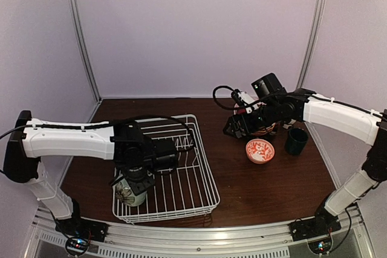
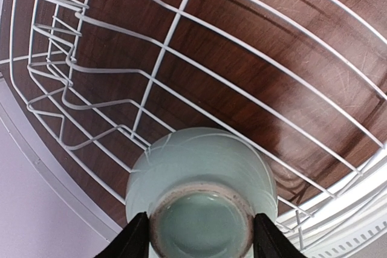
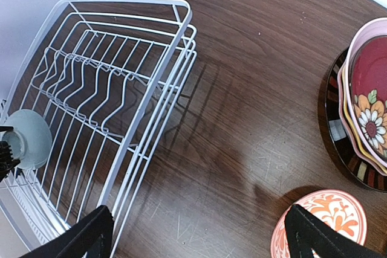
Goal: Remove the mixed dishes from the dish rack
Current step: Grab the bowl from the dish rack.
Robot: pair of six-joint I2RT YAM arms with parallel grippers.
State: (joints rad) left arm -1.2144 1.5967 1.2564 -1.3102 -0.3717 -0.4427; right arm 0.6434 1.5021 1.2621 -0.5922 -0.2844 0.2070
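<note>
- Left gripper [image 2: 201,234] was clenched on the pale green bowl [image 2: 199,179]. Its black fingers [image 2: 130,243] sat on either side of the bowl's base, with the foot ring facing the wrist camera.
- In the top view the left gripper [image 1: 134,187] pointed down into the near-left corner of the dish rack [image 1: 205,167], with the bowl [image 1: 130,196] under it. A floral pattern showed on the bowl's side.
- I could not tell whether the bowl was resting on the rack wires or raised off them.
- The left wrist view showed the white rack wires [image 2: 181,28] running beneath the bowl, upright tines off to the left, and the dark wood table [image 2: 254,46] visible through them.
- No other dish showed in the rack in any view.
- Right gripper [image 3: 202,240] was released, jaws spread wide and gripping nothing. Its fingers framed bare table [image 3: 242,119] between the rack [image 3: 175,46] and the unloaded dishes.
- In the top view the right gripper [image 1: 239,126] hung above the table to the right of the rack, over the near-left edge of the stack of plates [image 1: 269,128].
- The stack of plates [image 3: 363,113] had a dark striped plate at the bottom, then yellow and pink rims, then a red floral piece on top.
- The orange patterned bowl [image 1: 260,150] stood upright just in front of the stack, and also showed in the right wrist view [image 3: 320,222].
- The dark mug [image 1: 296,141] stood just right of that bowl.
- The pale green bowl also showed from the right wrist camera, at the rack's far-left end [image 3: 27,140].
</note>
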